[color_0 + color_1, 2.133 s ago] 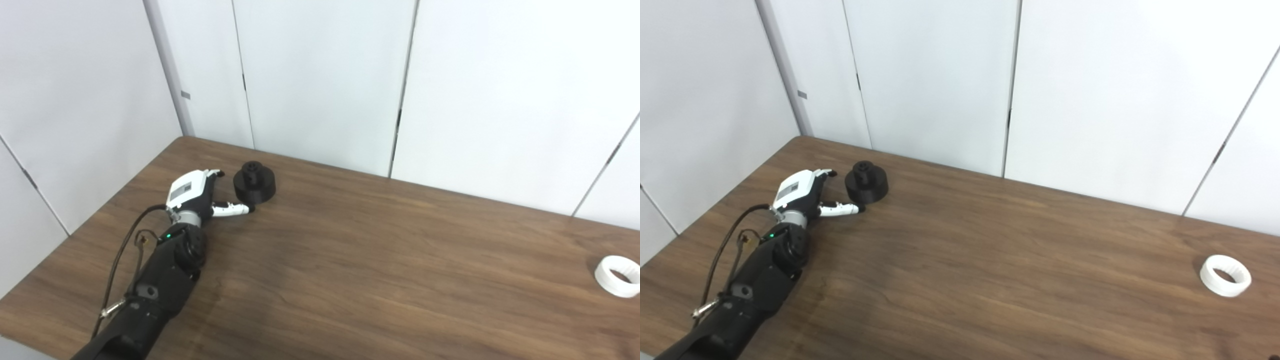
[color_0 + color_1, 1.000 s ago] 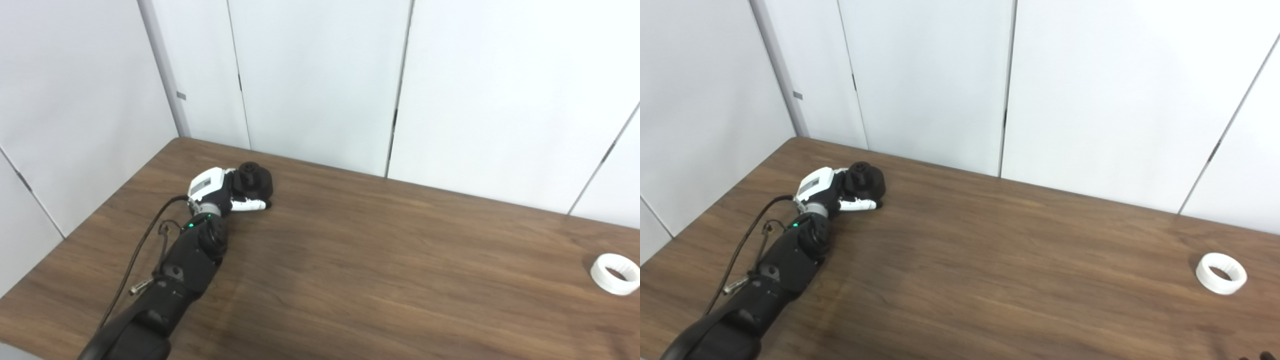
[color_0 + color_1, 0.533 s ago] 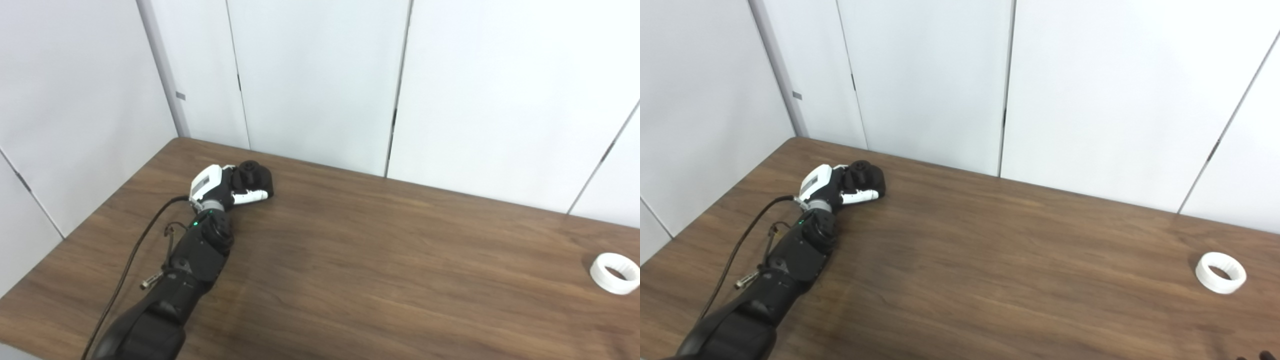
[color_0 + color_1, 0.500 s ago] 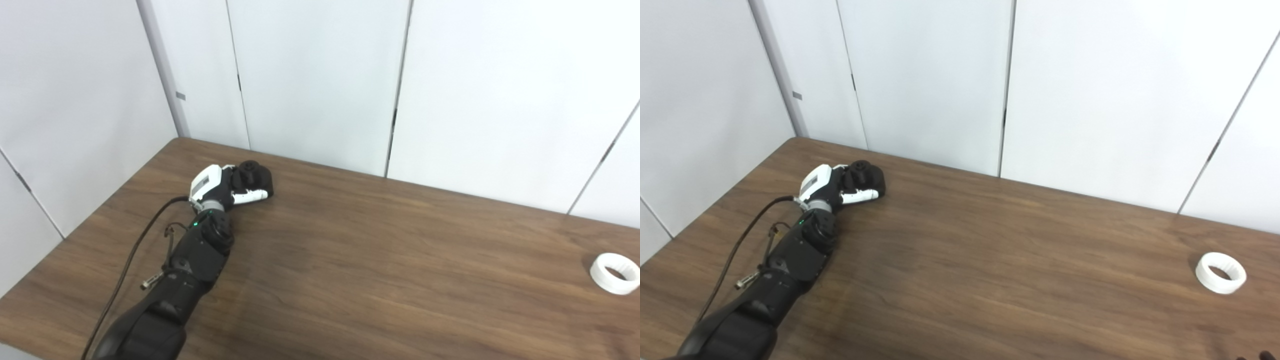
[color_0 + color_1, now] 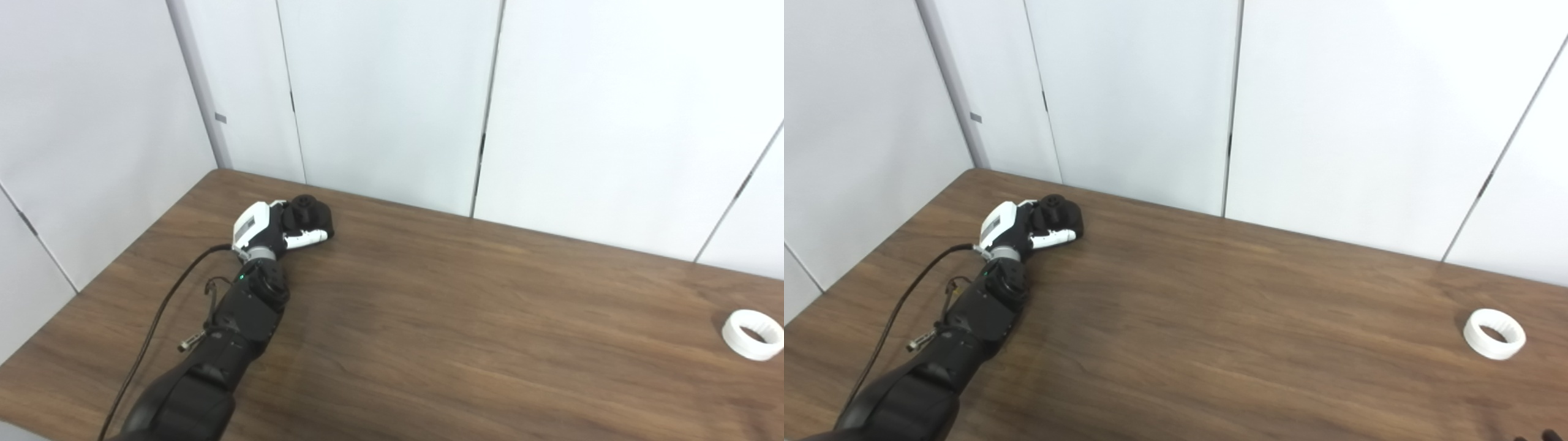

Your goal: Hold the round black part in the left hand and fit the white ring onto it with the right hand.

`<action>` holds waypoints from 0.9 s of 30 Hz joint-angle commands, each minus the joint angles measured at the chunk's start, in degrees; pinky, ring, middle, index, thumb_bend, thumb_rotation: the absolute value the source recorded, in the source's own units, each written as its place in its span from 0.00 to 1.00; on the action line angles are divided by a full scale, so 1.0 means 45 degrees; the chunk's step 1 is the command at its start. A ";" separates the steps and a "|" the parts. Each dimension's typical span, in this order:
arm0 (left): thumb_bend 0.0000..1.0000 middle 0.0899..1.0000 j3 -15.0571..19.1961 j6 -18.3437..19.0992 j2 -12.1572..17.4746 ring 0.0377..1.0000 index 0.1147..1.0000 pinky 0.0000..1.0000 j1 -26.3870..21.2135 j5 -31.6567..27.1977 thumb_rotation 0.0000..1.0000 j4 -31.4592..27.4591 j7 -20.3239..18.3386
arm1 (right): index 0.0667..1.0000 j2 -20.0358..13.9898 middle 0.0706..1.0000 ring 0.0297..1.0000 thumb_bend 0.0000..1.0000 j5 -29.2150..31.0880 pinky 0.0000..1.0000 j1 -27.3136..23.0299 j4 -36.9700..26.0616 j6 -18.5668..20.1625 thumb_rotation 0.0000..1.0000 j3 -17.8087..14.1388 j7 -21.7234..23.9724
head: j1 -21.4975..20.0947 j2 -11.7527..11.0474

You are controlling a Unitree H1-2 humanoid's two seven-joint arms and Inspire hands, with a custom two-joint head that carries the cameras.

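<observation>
No readable writing anywhere.
A grey panel on the back of the left hand (image 5: pixel 256 224) may carry print, but it is too blurred to read.

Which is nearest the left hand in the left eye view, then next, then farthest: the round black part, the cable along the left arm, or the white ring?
1. Round black part: between the left hand's open fingers, not yet gripped, far left of the table.
2. Cable: trailing back along the left forearm, toward the near edge.
3. White ring: lying alone at the table's far right.
</observation>
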 commanded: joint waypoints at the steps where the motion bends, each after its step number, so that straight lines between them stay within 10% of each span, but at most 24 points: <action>1: 1.00 0.91 -0.0049 -0.0020 0.0141 0.97 0.82 1.00 -0.0403 -0.0067 0.49 0.0240 0.0041 | 0.93 -0.0221 0.87 0.97 0.63 0.0064 1.00 0.0029 -0.0098 -0.0027 1.00 -0.0055 0.0038 | 0.0016 0.0009; 27: 1.00 0.93 -0.0638 0.0425 0.0053 0.99 0.78 1.00 -0.0402 0.0235 0.47 0.1116 0.0631 | 0.93 -0.0350 0.85 0.96 0.63 0.0202 1.00 -0.0025 -0.0016 0.0010 1.00 -0.0152 -0.0044 | 0.0104 0.0151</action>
